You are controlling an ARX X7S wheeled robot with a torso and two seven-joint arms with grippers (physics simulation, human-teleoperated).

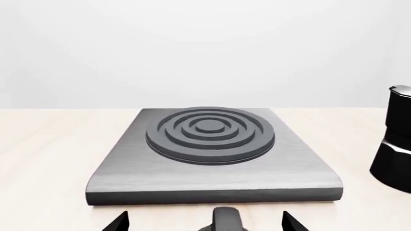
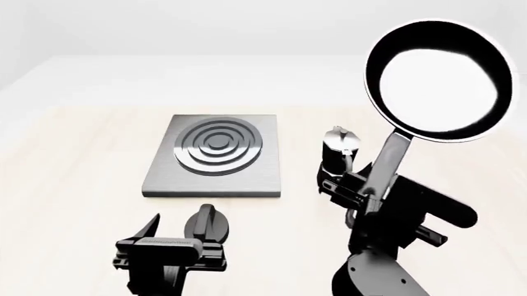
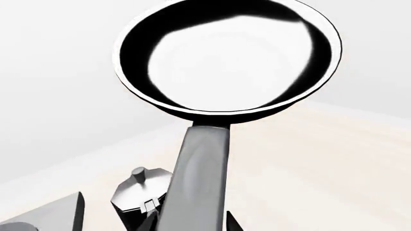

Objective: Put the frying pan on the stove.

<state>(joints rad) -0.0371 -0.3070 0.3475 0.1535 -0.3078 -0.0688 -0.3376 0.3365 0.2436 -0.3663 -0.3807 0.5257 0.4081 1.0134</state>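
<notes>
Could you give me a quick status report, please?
Right gripper shut on pan handle, pan lifted high. Left gripper open, empty, near knob. Stove bare; moka pot stands between pan and stove.

Head view high, looking down, left wrist low facing stove (image 1: 211, 154) (shared)

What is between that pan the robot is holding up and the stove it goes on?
Only the moka pot stands near the path, between the raised frying pan and the stove. The pan is held well above it, and the stove's rings are bare.
</notes>
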